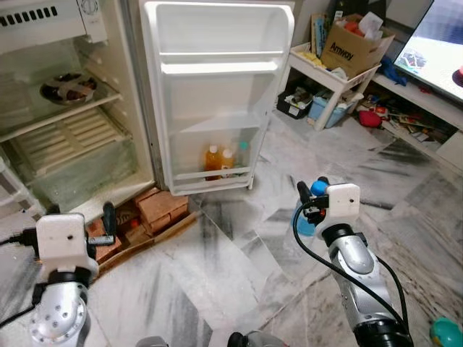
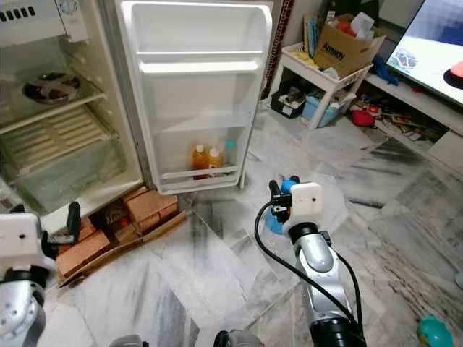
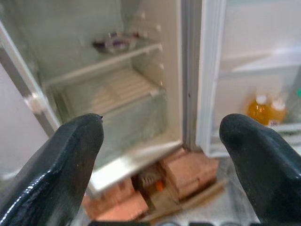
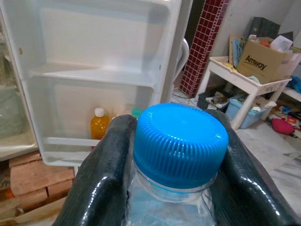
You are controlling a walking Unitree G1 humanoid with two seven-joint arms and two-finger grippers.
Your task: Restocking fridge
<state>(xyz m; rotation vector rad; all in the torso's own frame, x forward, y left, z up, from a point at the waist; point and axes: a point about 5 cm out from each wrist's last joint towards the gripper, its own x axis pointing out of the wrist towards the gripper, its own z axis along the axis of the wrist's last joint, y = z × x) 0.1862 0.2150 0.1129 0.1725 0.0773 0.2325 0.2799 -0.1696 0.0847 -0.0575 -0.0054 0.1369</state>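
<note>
My right gripper (image 4: pixel 174 188) is clamped on the neck of a blue-capped water bottle (image 4: pixel 179 143). It looks thin-walled, smooth and probably heavy, so squeezing below the cap seems safest. My left gripper (image 3: pixel 162 155) has its fingers wide apart, facing the open fridge (image 1: pixel 94 181).

Right gripper (image 4: pixel 175 188) clamped on clear water bottle (image 4: pixel 171 207), blue ribbed cap (image 4: pixel 180 143) sticking up between the two black fingers (image 4: pixel 101 179). Beyond fingertips: open white fridge door (image 4: pixel 101 56), orange juice bottle (image 4: pixel 97 125) on its bottom door shelf. Past the far finger: red tiled pillar (image 4: pixel 207 42), white rack (image 4: pixel 244 84) carrying Amway cardboard box (image 4: pixel 263 61). Bricks (image 4: pixel 33 179) beside the near finger.
</note>
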